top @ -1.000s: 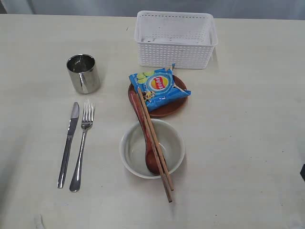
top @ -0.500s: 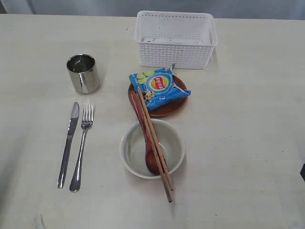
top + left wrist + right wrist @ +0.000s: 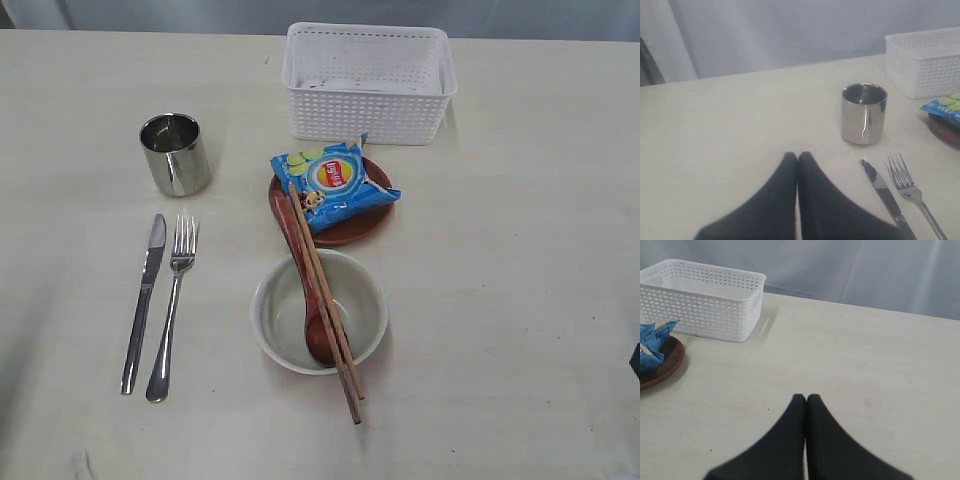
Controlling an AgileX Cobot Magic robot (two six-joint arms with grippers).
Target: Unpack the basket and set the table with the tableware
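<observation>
A pale cream desk fills the exterior view, with a grey backdrop behind it in the wrist views. Nothing on it has shifted over the last second: every piece lies just where it lay a moment ago, and neither arm has come into the exterior view. The white basket stands at the far edge and looks empty, as far as its inside can be seen. The steel cup stands upright to the left. Nearer the camera, the knife and fork lie side by side, close but apart. The brown plate sits just in front of the basket with a blue chip packet on it. The cream bowl sits near the plate, and the wooden spoon and the chopsticks lie slanted across both. The left end effector is clenched on nothing, hanging over bare desk short of the cup and knife. The right end effector is likewise clenched and empty, well apart from the basket. The stillness suggests the unpacking is done and the table is essentially set, with little or nothing left to do.
</observation>
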